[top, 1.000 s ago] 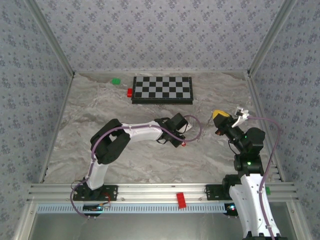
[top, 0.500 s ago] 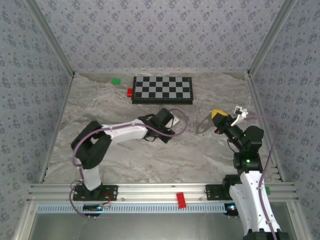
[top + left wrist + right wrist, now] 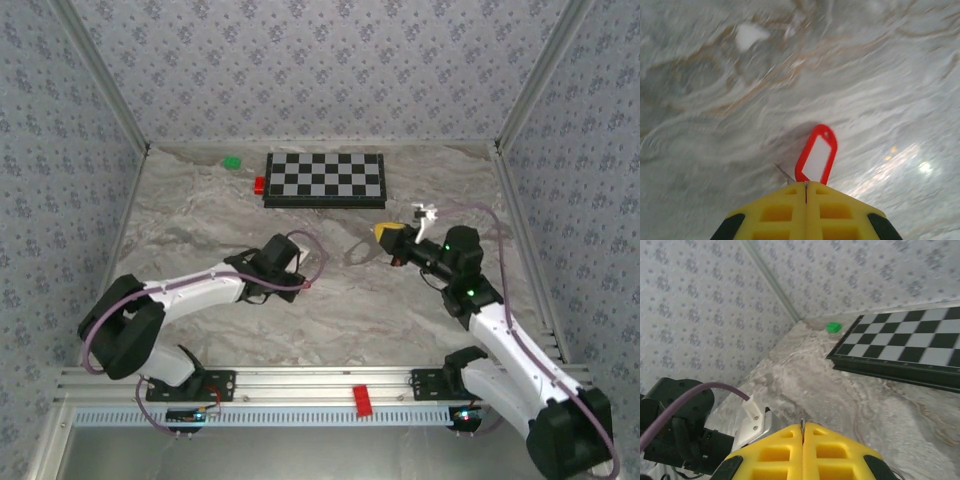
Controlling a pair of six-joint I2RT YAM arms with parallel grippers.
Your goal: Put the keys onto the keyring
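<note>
The small, flat red key tag (image 3: 816,155) with a pale white centre sticks out from between the yellow padded fingers (image 3: 775,212) of the left gripper (image 3: 805,186). The fingers are pressed together on the tag's near end, and the end with the hole points away, over the marbled grey table (image 3: 880,75). From overhead the tag is a red speck at that gripper's tip, left of the table's middle. A little to its right, apart from it, the thin metal keyring is held in the right gripper (image 3: 380,237). The right wrist view shows those yellow fingers (image 3: 832,442) closed flat against each other — a fine metal sliver (image 3: 802,422) is pinched in the seam. Farther back lies the black-and-white chessboard (image 3: 324,179), with a small red block (image 3: 259,184) just beside its left end and a small green block (image 3: 232,161) near the back-left corner.
</note>
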